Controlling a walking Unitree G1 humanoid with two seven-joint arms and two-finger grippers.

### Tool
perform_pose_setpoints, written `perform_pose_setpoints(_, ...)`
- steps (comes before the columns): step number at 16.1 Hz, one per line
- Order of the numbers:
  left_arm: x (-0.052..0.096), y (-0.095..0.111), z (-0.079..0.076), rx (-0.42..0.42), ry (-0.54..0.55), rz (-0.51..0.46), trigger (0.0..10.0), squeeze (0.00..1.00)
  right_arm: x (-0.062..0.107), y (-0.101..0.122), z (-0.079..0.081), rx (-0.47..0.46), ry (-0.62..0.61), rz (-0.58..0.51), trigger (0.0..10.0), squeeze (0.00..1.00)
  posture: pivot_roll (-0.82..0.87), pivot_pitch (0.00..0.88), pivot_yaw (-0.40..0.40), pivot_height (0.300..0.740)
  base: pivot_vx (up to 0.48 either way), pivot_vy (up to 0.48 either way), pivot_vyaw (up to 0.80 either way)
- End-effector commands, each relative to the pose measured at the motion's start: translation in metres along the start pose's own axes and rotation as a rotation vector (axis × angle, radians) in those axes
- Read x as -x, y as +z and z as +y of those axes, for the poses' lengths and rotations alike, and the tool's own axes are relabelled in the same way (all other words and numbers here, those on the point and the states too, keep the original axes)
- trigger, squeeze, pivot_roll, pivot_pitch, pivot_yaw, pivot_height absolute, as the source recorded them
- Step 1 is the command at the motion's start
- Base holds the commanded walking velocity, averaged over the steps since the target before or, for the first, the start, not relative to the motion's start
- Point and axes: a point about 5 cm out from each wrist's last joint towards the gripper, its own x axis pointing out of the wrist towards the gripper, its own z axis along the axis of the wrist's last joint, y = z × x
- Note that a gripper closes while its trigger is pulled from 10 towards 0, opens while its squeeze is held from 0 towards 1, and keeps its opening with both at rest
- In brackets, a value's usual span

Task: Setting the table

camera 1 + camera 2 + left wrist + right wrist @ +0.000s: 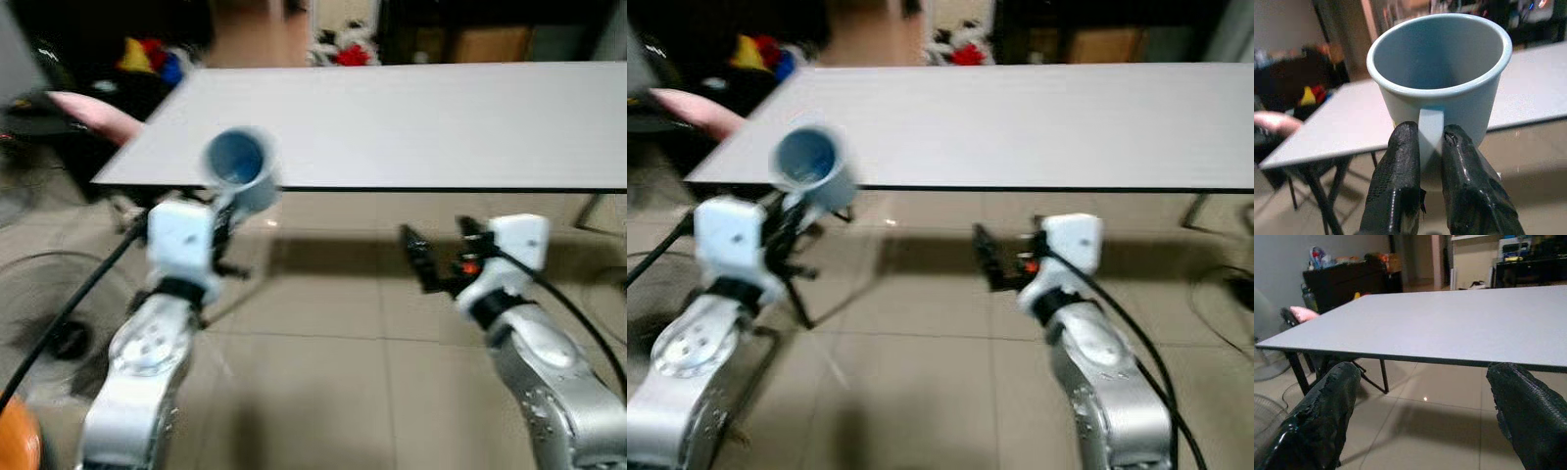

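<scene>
A light blue mug [239, 168] hangs in front of the near left corner of the grey table [411, 122]. My left gripper [1431, 142] is shut on the mug's handle [1430, 129], and the mug's open mouth [1442, 49] faces the camera. On the right my right gripper [439, 257] is held before the table's front edge, open, with nothing between its fingers [1327, 411]. The bare tabletop [1449, 328] spreads beyond and lower than that gripper.
The floor is beige tile [323, 343]. A fan [49, 313] stands at the left, and a pink cushion [93, 113] lies beside the table's left corner. Dark furniture and coloured toys [147, 54] line the far wall. Table legs [1300, 374] stand under the left edge.
</scene>
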Motion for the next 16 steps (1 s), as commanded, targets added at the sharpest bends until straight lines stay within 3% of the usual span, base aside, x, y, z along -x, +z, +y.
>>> perform_pose_setpoints(1, 0.002, 0.001, 0.004, -0.019, 0.015, -0.003, 10.0, 0.00, -0.005, 0.001, 0.002, 0.018, 0.023, 0.009, 10.0, 0.00, -0.12, 0.000, 0.060, 0.740, 0.349, 0.000, 0.00)
perform_pose_setpoints(9, 0.005, 0.000, 0.009, -0.018, 0.061, 0.005, 10.0, 0.00, -0.015, 0.001, 0.008, 0.024, 0.073, 0.020, 10.0, 0.00, -0.09, 0.020, 0.037, 0.740, 0.375, 0.000, 0.00)
perform_pose_setpoints(16, 0.001, 0.008, 0.027, -0.011, 0.122, -0.018, 10.0, 0.00, -0.025, 0.000, 0.012, -0.001, 0.081, 0.022, 10.0, 0.00, -0.09, 0.002, 0.041, 0.740, 0.412, 0.000, 0.00)
